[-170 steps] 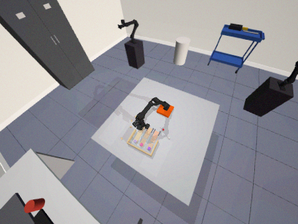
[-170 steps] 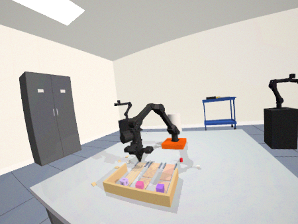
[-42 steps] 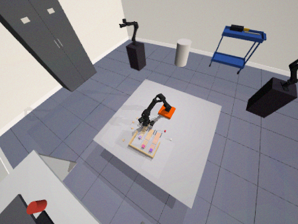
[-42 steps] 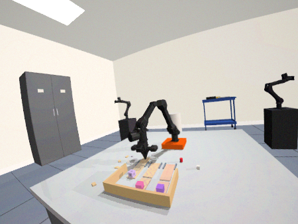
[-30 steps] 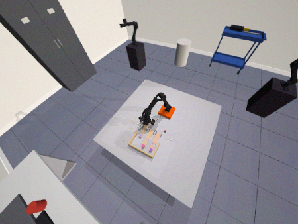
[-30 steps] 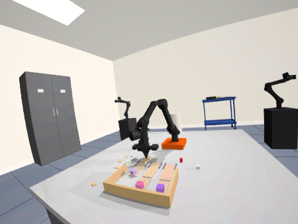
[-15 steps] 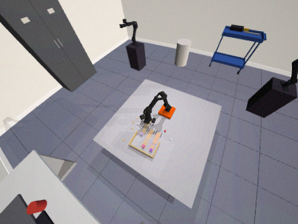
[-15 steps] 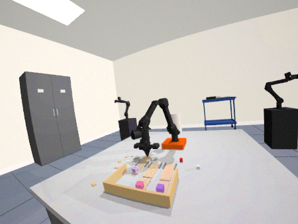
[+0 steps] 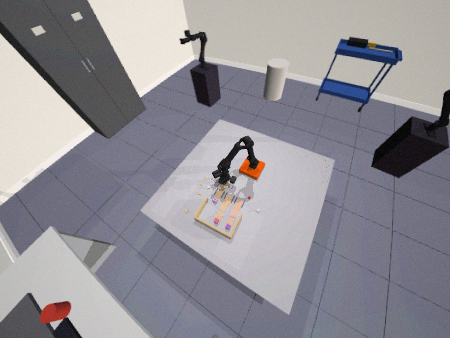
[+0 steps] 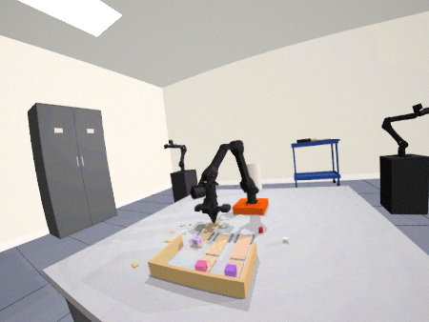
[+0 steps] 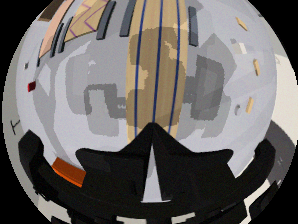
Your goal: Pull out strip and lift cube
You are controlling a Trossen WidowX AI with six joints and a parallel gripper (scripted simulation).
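Note:
My gripper (image 9: 224,183) (image 10: 214,222) (image 11: 152,125) is shut and empty, tips pointing down at the blue-lined strip (image 9: 219,193) (image 10: 208,234) (image 11: 148,65); whether they touch it is hard to tell. The pale purple cube (image 9: 215,200) (image 10: 196,241), with a light mark, is at that strip's tray end. The zigzag strip (image 9: 226,202) (image 10: 219,245) (image 11: 86,21) shows a break before the pink cube (image 9: 216,220) (image 10: 201,266). The plain strip (image 9: 236,208) (image 10: 241,248) (image 11: 53,27) shows a break before the purple cube (image 9: 228,226) (image 10: 231,270).
A wooden tray wall (image 9: 213,230) (image 10: 197,281) surrounds the cube ends. Dark guide bars (image 11: 193,26) flank the strips. Small tan scraps (image 9: 187,211) (image 10: 135,265) (image 11: 257,67) lie to one side. A red piece (image 9: 249,198) (image 10: 260,230) (image 11: 31,86) and a white piece (image 9: 258,210) (image 10: 285,240) lie on the other.

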